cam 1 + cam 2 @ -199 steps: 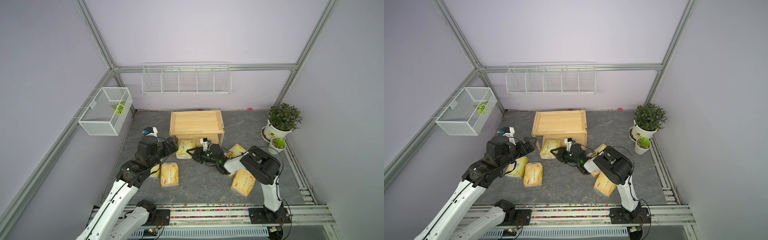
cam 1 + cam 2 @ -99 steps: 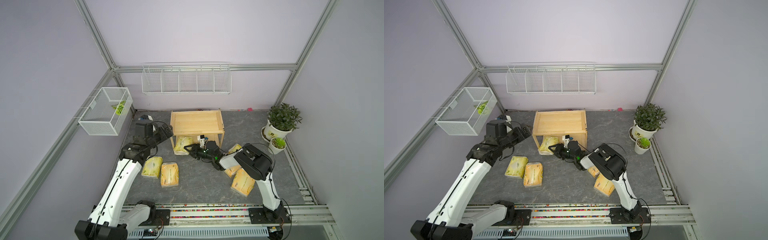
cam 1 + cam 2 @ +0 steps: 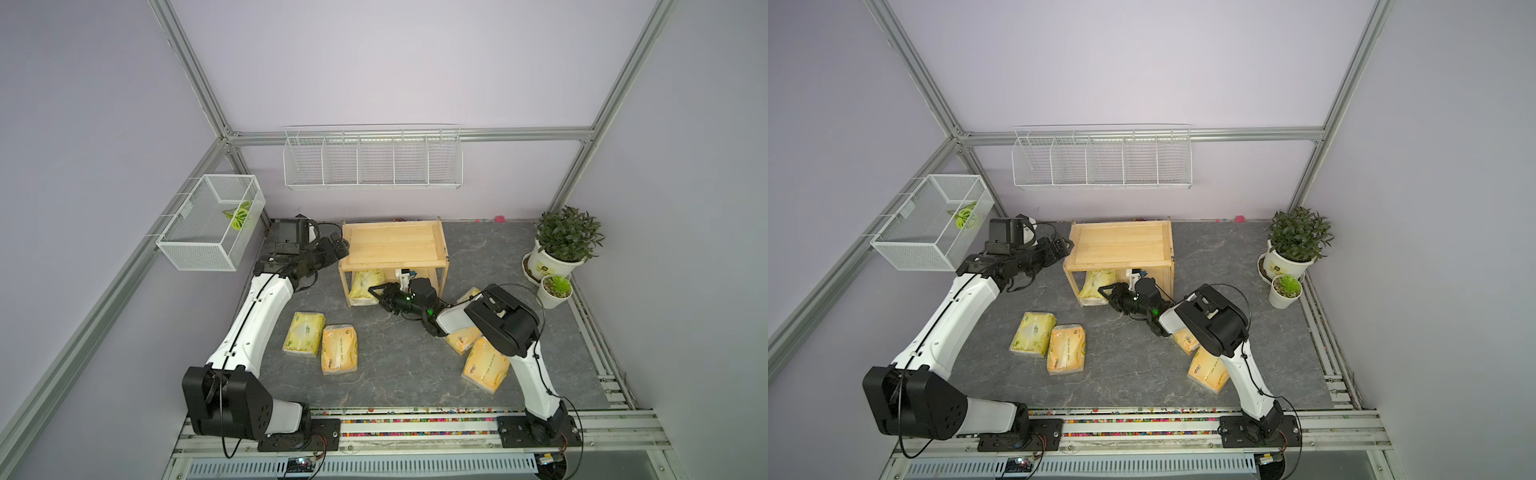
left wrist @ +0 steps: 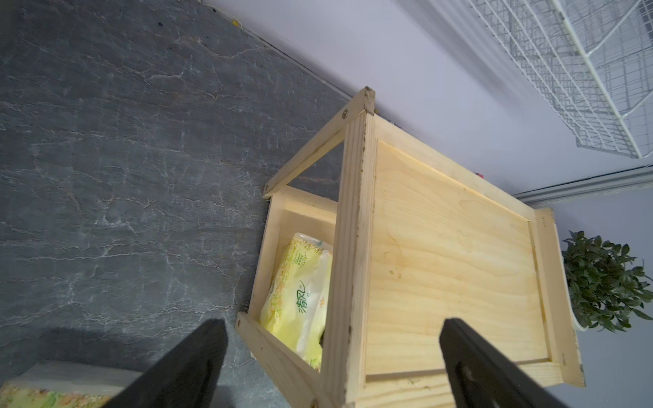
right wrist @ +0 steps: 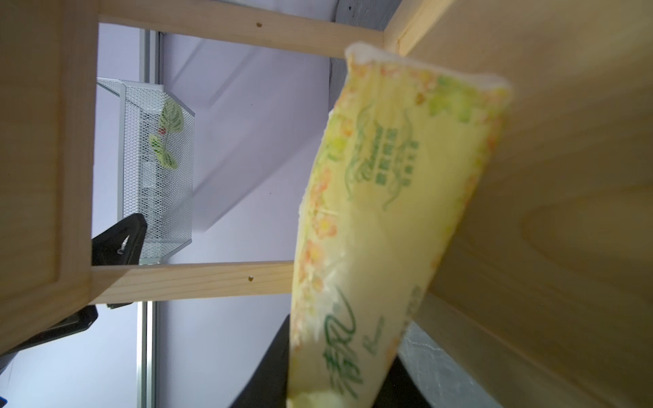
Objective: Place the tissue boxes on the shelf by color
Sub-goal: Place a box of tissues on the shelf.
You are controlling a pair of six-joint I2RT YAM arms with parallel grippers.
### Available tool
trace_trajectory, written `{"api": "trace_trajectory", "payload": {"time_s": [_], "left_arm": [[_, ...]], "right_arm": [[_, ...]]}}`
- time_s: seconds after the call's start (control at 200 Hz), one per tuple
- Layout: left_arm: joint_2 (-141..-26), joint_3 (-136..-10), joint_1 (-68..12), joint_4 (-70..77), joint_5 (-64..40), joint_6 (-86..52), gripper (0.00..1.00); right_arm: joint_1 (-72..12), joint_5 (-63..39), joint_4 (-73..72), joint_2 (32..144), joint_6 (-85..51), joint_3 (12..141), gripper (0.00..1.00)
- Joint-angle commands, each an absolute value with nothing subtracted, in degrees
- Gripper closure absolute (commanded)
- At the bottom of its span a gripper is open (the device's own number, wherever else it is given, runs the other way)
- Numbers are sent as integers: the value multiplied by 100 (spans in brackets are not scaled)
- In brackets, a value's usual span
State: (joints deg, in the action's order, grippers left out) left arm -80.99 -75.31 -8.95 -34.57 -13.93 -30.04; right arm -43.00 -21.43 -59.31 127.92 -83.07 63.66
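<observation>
Lower centre, nearest: spare green pack (image 3: 304,334) and orange pack (image 3: 340,347) lie flat on the table (image 3: 395,374), side by side, touching. Lower right: more packs, partly under the right arm.

Mid-frame: right gripper (image 3: 377,295), fingers clamped on the near end of the held green pack (image 3: 363,280). It sits in the lower tier of the shelf (image 3: 395,243), left half, tilted, not lying flat. The wrist view shows the held green pack (image 5: 395,183) slanting against the lower board.

Beyond, at the shelf's upper left corner: left gripper (image 3: 338,248), fingers wide apart, empty. Contact with the shelf: cannot tell.

Risks, as judged:
- Release while tilted: pack slumps and may slide out over the front rim.
- Pushing deeper: soft wrap buckles, or the light shelf scoots up-frame unless braced.
- Wrist sits close under the top board, so any lift on retreat knocks it.
- Wrap clinging to a finger drags the pack back out.
- Left fingers nudging the corner would skew the shelf.
</observation>
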Motion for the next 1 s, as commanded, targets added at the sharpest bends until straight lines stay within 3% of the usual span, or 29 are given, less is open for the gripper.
{"api": "trace_trajectory", "payload": {"time_s": [0.0, 0.47, 0.54, 0.645, 0.74, 1.0], "left_arm": [[-8243, -7778, -853, -3358, -1626, -2780, 0], [-8569, -7658, -844, -3274, -2177, -2736, 0], [-8550, -7608, -844, -3253, -2190, -2748, 0], [-8533, -7544, -844, -3243, -2192, -2743, 0], [-8509, -7523, -844, -3225, -2211, -2755, 0], [-8513, -7521, -844, -3226, -2219, -2744, 0]], "right_arm": [[-4227, -2074, -5971, 12975, -8196, 6590, 68], [-4062, -1995, -5103, 13198, -7909, 7081, 66], [-4044, -1986, -4887, 13161, -7794, 7135, 60], [-4046, -1947, -4595, 13008, -7607, 7139, 37], [-4039, -1870, -4332, 12807, -7427, 7022, 26], [-4043, -1354, -3631, 12234, -7003, 6569, 17]]}}
